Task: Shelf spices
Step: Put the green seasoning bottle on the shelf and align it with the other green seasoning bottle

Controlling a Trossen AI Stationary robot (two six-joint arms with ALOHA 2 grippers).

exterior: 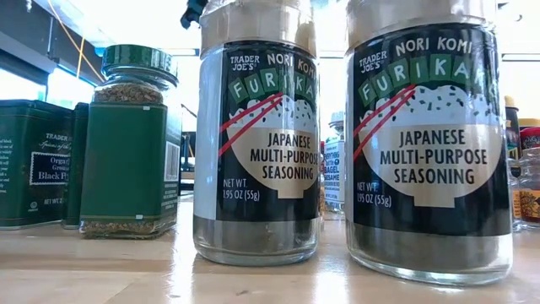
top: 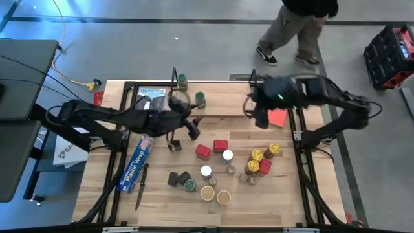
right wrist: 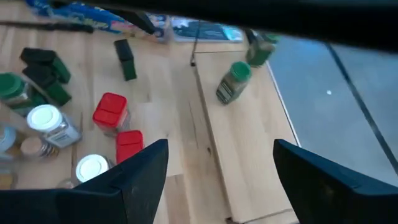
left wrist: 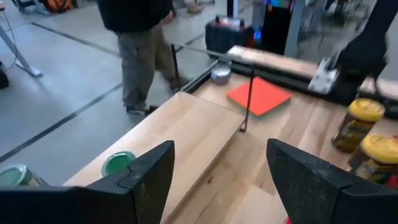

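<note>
Your left gripper (top: pixel 187 124) and right gripper (top: pixel 253 107) are both hovering over the shelf (top: pixel 220 107) with fingers spread, gripping nothing. Two green-lidded jars (top: pixel 200 99) are standing on its board; most spices (top: pixel 226 169) are sitting clustered on the surface (top: pixel 284 194) in front.

Two furikake jars (exterior: pixel 257 152) up close, green-lidded jar (exterior: pixel 135 143), green tins (exterior: pixel 34 160) beside it

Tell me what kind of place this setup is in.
Probably a robotics lab or workshop, not a kitchen: the wooden table stands on a bare grey taped floor, a yellow cable trails across it, and a person walks past a red-and-black equipment case.
</note>
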